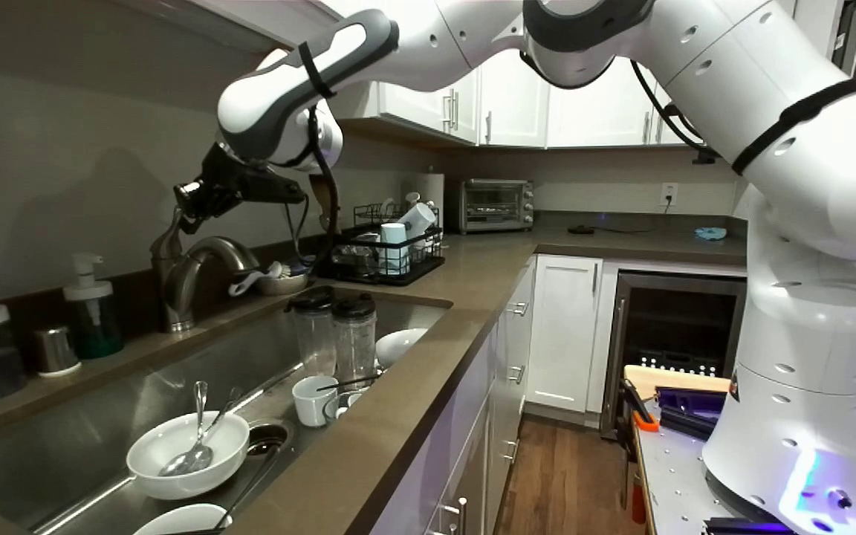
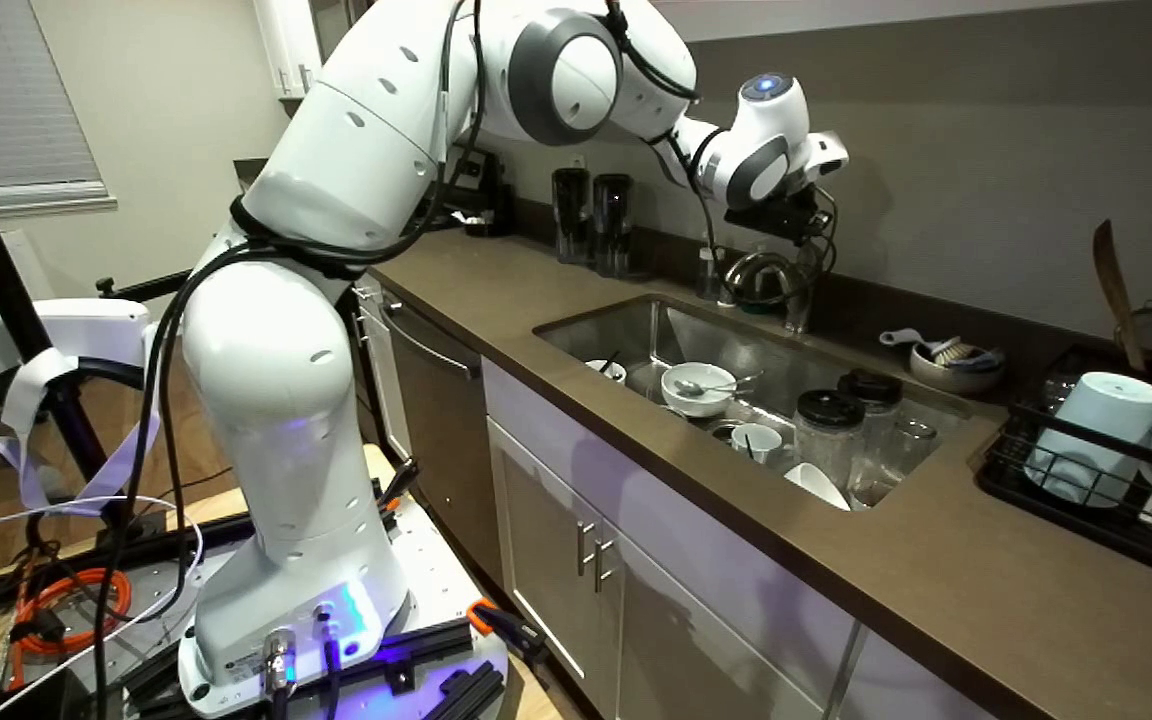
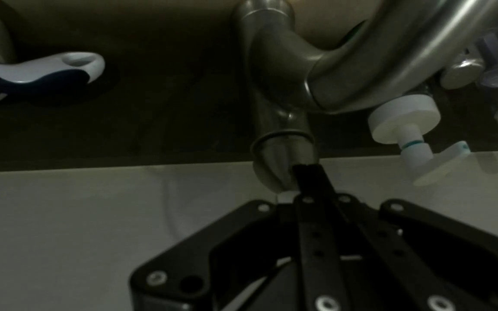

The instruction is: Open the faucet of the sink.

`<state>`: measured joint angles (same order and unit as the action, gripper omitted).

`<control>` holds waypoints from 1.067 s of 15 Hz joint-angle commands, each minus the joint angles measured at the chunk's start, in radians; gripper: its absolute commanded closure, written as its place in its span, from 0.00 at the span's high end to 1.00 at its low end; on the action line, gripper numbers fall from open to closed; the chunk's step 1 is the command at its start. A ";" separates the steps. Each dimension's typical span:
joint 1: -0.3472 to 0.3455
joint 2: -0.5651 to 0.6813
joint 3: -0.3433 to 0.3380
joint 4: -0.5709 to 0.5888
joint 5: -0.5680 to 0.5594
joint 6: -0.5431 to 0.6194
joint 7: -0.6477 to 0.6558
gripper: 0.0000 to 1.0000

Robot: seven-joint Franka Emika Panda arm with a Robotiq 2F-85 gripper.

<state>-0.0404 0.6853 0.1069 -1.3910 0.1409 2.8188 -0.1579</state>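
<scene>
Black gripper (image 3: 311,173), its fingers (image 3: 314,185) pressed together, partly hides the faucet handle (image 3: 280,159).

Gap between faucet (image 3: 290,73) and brush (image 3: 50,69)

The arm (image 2: 326,190) arches high, wrist (image 2: 774,118) bent downward, end effector (image 3: 309,167) with its 2 fingers (image 3: 314,185) together.

In an exterior view the camera looks along the counter (image 1: 484,286) from close beside the sink (image 1: 101,423), lower left, toward the toaster oven (image 1: 496,206), upper middle. In an exterior view the camera stands farther off, with the dish rack (image 2: 1086,518) near at right and the arm (image 2: 286,340) at left, facing the opposite way; both share sink, dish rack and arm. The wrist view, upside down, faces the faucet (image 3: 275,65), top center, from very near.
</scene>
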 commanded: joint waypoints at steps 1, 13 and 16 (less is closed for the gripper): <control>0.004 0.013 -0.003 0.039 -0.014 0.000 0.033 0.03; 0.016 0.043 -0.004 0.038 -0.014 0.162 0.051 0.03; 0.020 0.051 -0.006 0.032 -0.018 0.220 0.062 0.03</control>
<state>-0.0328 0.7174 0.1076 -1.3935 0.1410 2.9502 -0.1372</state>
